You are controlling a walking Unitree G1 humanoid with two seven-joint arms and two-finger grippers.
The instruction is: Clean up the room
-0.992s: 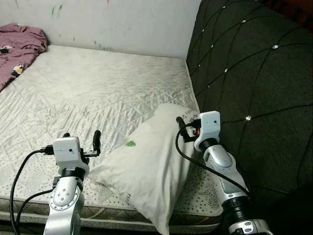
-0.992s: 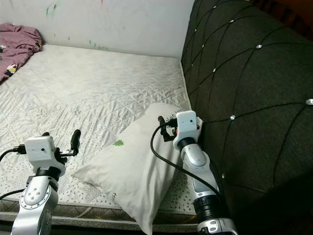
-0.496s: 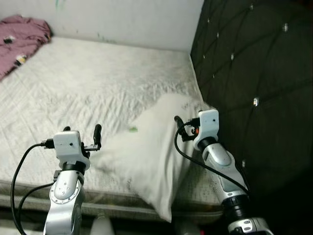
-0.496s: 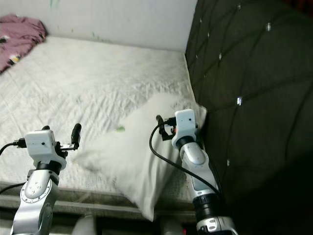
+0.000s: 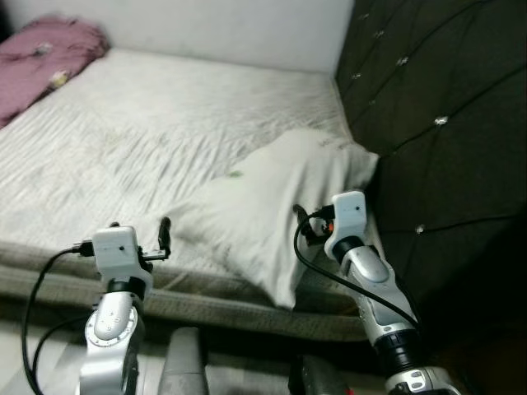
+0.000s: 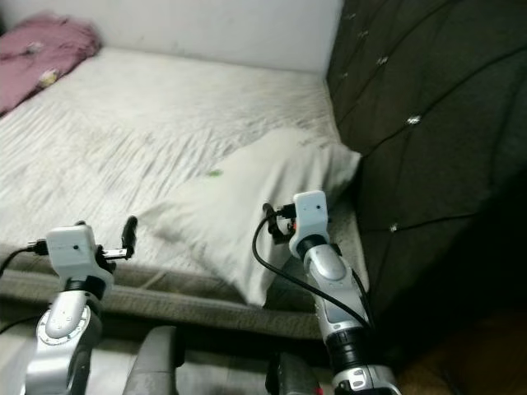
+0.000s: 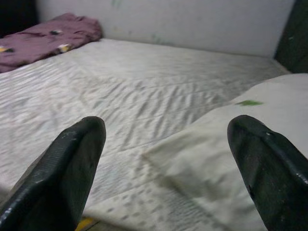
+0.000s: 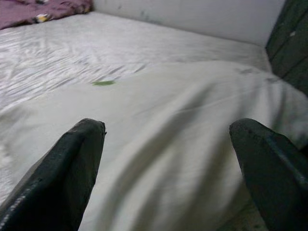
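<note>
A white pillow (image 5: pixel 268 202) with a small green mark lies slanted on the mattress (image 5: pixel 156 115), one end against the dark headboard (image 5: pixel 436 107), the other near the bed's front edge. My left gripper (image 5: pixel 138 230) is open, held low at the front edge just left of the pillow's corner (image 7: pixel 202 159). My right gripper (image 5: pixel 315 218) is open too, close in front of the pillow's near side (image 8: pixel 168 144). Neither gripper holds anything. Both wrist views show the black fingers (image 7: pixel 72 159) (image 8: pixel 72 163) spread wide.
A crumpled purple blanket (image 5: pixel 51 59) lies at the mattress's far left corner, by the white wall (image 5: pixel 206 25). The tufted headboard walls off the right side. Below the bed's edge, my own two legs show above the floor.
The whole picture has shifted: the camera has drawn back and the bed's front edge and floor have come into view. Both grippers stay open; the pillow lies where it was.
</note>
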